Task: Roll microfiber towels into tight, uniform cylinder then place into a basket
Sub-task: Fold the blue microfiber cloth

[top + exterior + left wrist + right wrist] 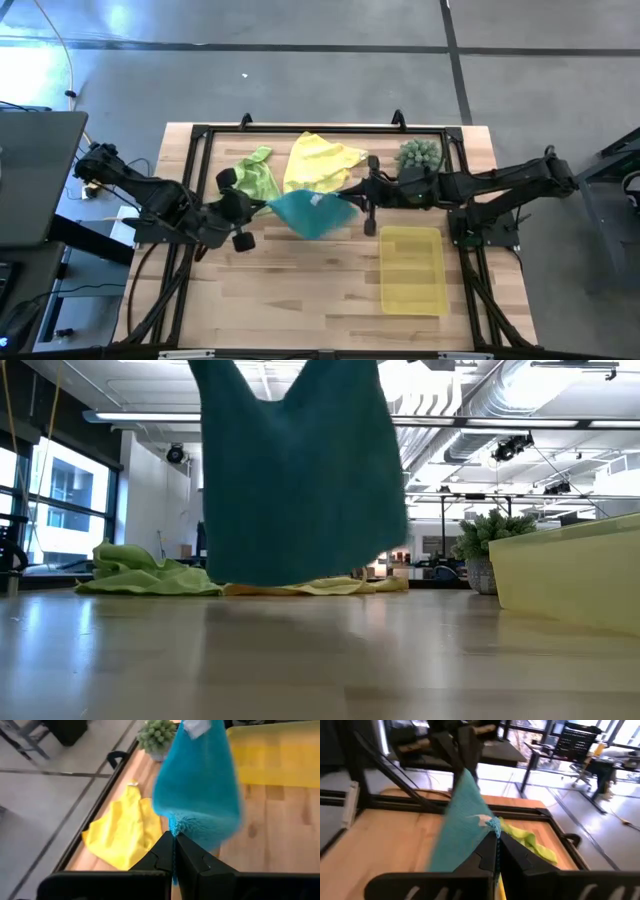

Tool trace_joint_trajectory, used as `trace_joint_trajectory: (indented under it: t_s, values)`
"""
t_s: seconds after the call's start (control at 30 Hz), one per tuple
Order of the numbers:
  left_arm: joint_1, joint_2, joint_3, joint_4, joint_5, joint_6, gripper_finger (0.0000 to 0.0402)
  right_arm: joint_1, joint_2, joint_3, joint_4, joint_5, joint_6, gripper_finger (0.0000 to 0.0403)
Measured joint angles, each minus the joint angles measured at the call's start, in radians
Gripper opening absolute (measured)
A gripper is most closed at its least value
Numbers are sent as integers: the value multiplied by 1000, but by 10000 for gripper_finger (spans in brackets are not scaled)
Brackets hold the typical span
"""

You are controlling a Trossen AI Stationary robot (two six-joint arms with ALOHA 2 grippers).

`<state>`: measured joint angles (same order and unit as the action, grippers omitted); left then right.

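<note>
Pale butcher-block planks made up the table (300, 290), framed by black rails, with grey floor around it in the high view. Near the frame's centre the teal towel (312, 213) hung stretched between both arms, lifted clear of the wood; in the low view it filled the upper middle as a broad, fuzzy sheet whose lower edge hung just above the tabletop. The left gripper (174, 854) was pinched shut on one edge of it, bright teal fluff bulging past the fingertips. The right gripper (497, 851) was clamped on the opposite corner, beside a small white tag. The yellow towel (322, 162) lay crumpled at upper centre, and the lime green towel (257, 176) sat bunched to its left, the two just beside each other. The basket (412, 270), translucent yellow, rested at lower right. A spiky green plant (419, 154) stood at upper right.
</note>
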<state>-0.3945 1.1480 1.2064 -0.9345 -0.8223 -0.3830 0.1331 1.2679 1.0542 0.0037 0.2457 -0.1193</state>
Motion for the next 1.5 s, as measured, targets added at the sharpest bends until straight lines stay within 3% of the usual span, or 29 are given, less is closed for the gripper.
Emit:
trace_joint_trajectory:
  t_s: [0.27, 0.4, 0.53, 0.63, 0.73, 0.87, 1.03, 1.23, 1.4, 1.5]
  values:
    - [58, -3, 0, -57, -103, -7, 0, -128, 49, -1, -17, 58, -13, 0]
    - [95, -5, 0, -61, -155, -7, 0, -200, 54, -1, 29, 3, 33, 0]
    - [91, -23, 0, -69, -144, -37, 0, -213, 48, -1, 91, -105, 65, 0]
    - [49, -23, 0, -81, -56, -109, 0, -170, 47, -8, 90, -198, 114, 0]
    - [-24, 3, 0, -94, 41, -192, 0, -85, 47, -54, 86, -191, 120, 0]
    - [-143, 102, 0, -107, 102, -322, 0, 62, 48, -158, 151, -83, 151, 0]
    - [-250, 280, 0, -114, 159, -481, 0, 202, 73, -369, 415, 46, 277, 0]
    - [-267, 449, 0, -109, 339, -640, 0, 286, 180, -520, 669, 78, 553, 0]
    - [-251, 520, -1, -108, 425, -649, 0, 332, 293, -483, 688, 69, 617, 0]
    - [-224, 544, -1, -108, 421, -624, 0, 346, 348, -445, 688, 68, 618, 0]
